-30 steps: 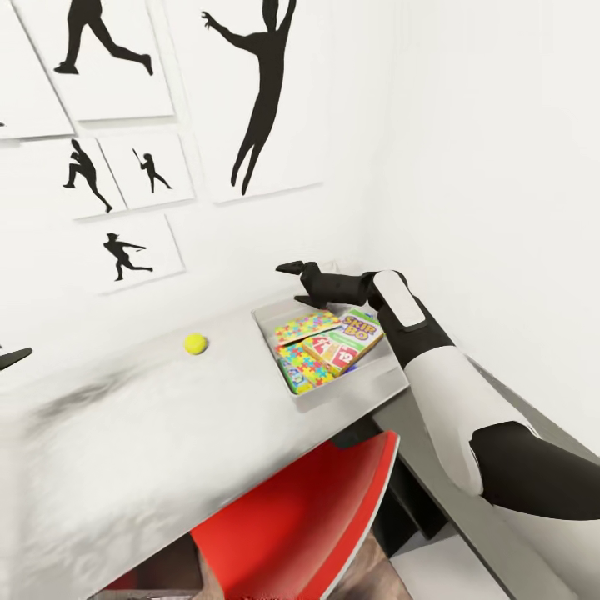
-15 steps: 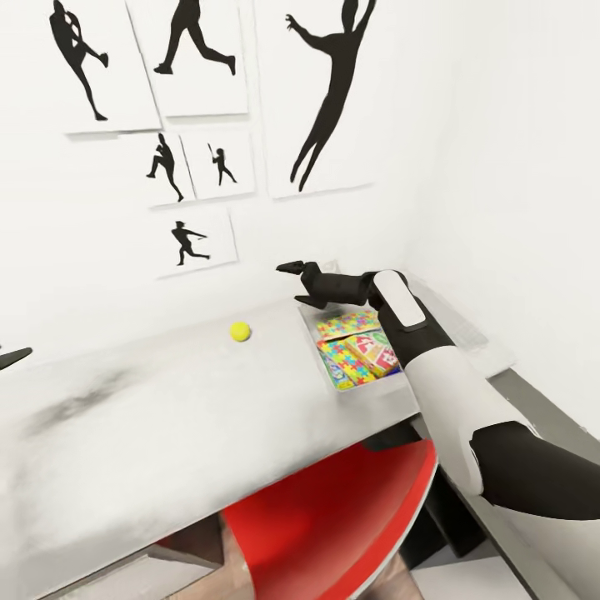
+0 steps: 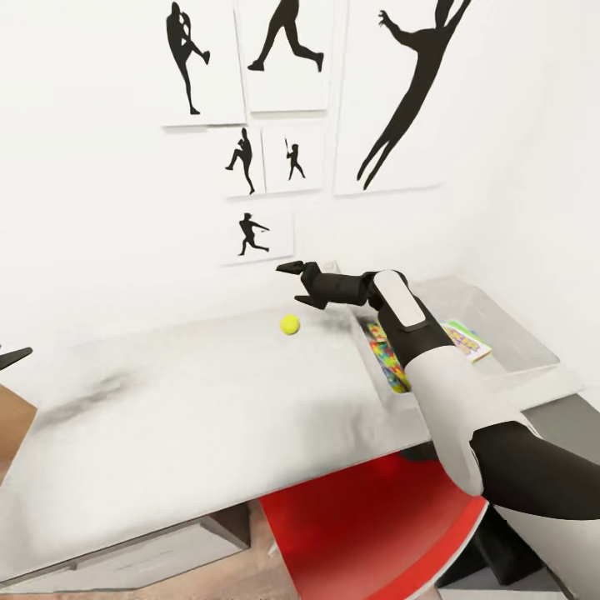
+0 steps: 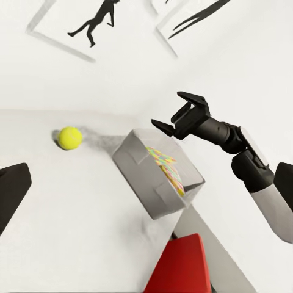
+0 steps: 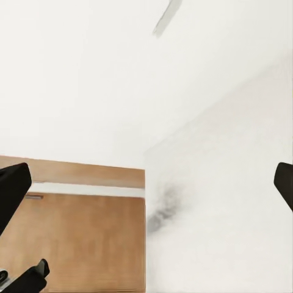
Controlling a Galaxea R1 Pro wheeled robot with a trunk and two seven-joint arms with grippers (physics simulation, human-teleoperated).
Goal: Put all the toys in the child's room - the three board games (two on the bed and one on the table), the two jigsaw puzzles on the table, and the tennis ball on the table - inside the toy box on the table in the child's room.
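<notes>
One spread-fingered, empty right gripper (image 3: 298,283) above the table (image 3: 183,408), near the tennis ball (image 3: 289,324), beside the toy box (image 3: 508,333).

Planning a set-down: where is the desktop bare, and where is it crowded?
Bare: the pale grey table from its front edge up to the small yellow-green tennis ball. Crowded: the shallow light-grey toy box, under the open right gripper.

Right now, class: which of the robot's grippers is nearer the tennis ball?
Right. The right gripper hangs open just above the tennis ball; the left gripper sits far off, beyond the table's opposite end.
</notes>
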